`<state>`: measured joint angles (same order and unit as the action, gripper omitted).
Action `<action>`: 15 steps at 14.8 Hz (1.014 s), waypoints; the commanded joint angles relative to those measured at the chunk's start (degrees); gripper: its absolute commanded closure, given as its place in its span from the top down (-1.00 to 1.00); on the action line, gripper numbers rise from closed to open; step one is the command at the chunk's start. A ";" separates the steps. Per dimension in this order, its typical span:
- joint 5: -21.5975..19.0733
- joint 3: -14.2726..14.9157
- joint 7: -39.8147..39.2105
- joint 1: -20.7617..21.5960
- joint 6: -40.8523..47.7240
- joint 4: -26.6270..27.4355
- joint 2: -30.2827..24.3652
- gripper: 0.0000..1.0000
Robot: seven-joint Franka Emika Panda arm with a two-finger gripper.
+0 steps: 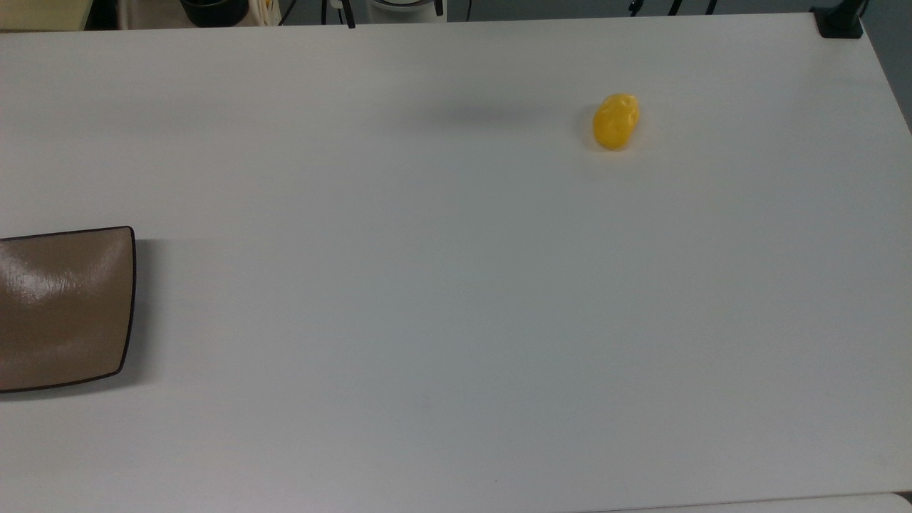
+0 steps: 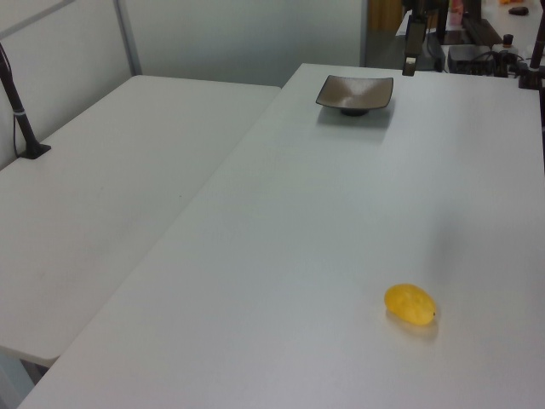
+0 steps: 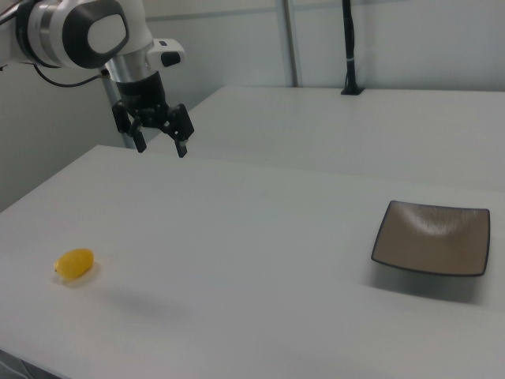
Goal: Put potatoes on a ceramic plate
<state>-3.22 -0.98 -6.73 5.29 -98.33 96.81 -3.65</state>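
A small bright yellow oval potato [image 1: 615, 121] lies on the white table, in the upper right of the top view, low on the right in the left view [image 2: 410, 304] and at the far left of the right view [image 3: 74, 264]. The glossy tan-brown square ceramic plate [image 1: 64, 308] sits at the top view's left edge, far across the table in the left view [image 2: 356, 92], and on the right in the right view [image 3: 433, 237]. My gripper [image 3: 160, 146] hangs open high above the table, up and to the right of the potato in the right view, holding nothing.
A second white table [image 2: 102, 196] adjoins on the left view's left, with a black pole clamp [image 2: 21, 119] on it. A black clamp [image 1: 839, 25] sits at the top view's upper right corner. Equipment [image 2: 477, 43] stands beyond the far edge.
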 commanded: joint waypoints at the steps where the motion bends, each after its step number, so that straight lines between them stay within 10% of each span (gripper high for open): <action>1: -0.03 -0.78 0.91 -0.55 1.12 0.57 -0.31 1.00; 15: -0.12 -0.07 11.80 5.07 1.56 2.67 -2.41 1.00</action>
<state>-3.22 -1.36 -2.35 8.20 -98.13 96.94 -3.62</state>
